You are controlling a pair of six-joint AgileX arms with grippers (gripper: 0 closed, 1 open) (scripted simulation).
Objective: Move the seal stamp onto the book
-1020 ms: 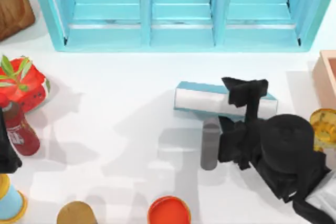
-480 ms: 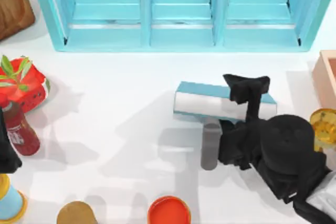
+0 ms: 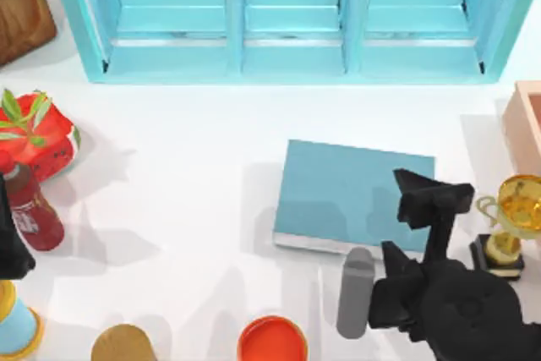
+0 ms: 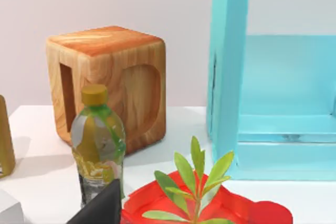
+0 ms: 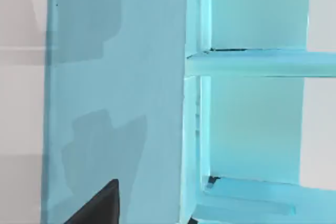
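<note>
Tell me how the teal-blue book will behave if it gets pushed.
The thick teal-blue book lies flat on the white table, so it would probably slide rather than tip or roll. Its thickness suggests it is stiff and fairly heavy. The right gripper hovers over its right edge; the left gripper is parked at the table's left.

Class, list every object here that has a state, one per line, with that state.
book: closed, lying flat, cover up.
trophy cup: upright, right of the book.
yellow-capped bottle: upright, capped.
right gripper: over the book's right part.
left gripper: parked at the left edge of the table.
</note>
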